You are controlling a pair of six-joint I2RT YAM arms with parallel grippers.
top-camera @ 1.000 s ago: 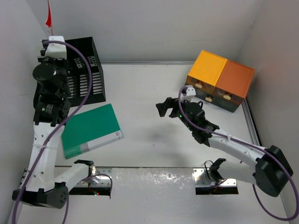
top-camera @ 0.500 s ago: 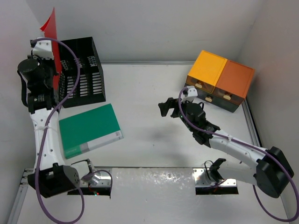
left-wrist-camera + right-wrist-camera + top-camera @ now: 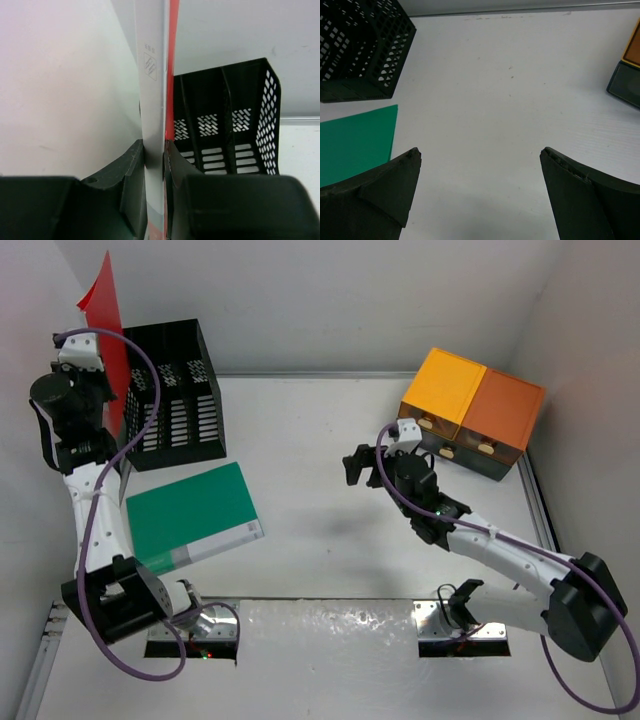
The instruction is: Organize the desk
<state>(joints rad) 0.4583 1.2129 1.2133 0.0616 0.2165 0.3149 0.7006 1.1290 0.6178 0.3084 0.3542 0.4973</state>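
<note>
- Your left gripper [image 3: 154, 155] was clamped on a red folder [image 3: 108, 320], holding it upright on edge, high at the far-left corner
- The folder stood at the left side of the black rack [image 3: 175, 390]; you could not tell whether the two touched
- Your right gripper [image 3: 480, 150] hung with its jaws wide apart and nothing between them, over the middle of the desk [image 3: 310, 420] and near the orange drawers [image 3: 470, 410]
- A green folder [image 3: 195, 515] lay flat on the desk's near-left part, just in front of the rack
- The desk spread between white walls, rack at its far left, drawers at its far right
</note>
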